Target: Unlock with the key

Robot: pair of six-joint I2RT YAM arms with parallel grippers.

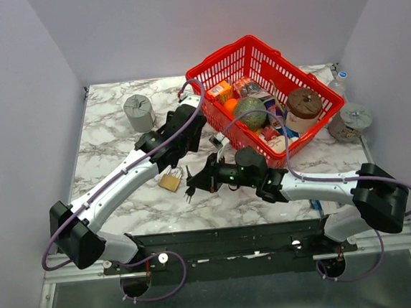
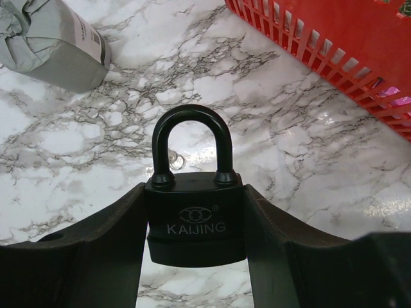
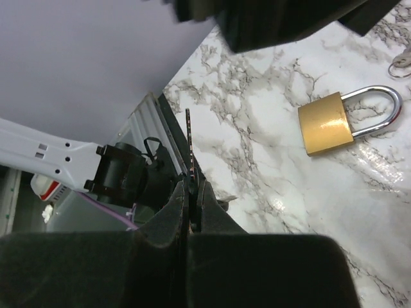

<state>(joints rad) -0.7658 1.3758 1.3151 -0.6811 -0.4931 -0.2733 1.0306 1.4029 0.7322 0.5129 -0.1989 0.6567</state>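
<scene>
My left gripper (image 2: 194,188) is shut on the body of a black padlock (image 2: 194,218) marked KAIJING. The lock hangs above the marble table (image 2: 302,154) with its shackle closed and pointing away from the wrist. In the top view the left gripper (image 1: 185,117) sits between the grey roll and the basket. My right gripper (image 3: 192,186) is shut on the key (image 3: 189,144), whose thin blade sticks out edge-on past the fingertips. In the top view the right gripper (image 1: 196,183) points left, just right of a brass padlock (image 1: 170,180).
The brass padlock (image 3: 334,122) lies flat with its shackle closed. A red basket (image 1: 311,127) full of groceries stands at the back right, with a jar (image 1: 352,121) beside it. A grey roll (image 1: 138,112) stands at the back left. A small key ring (image 2: 174,158) lies on the table.
</scene>
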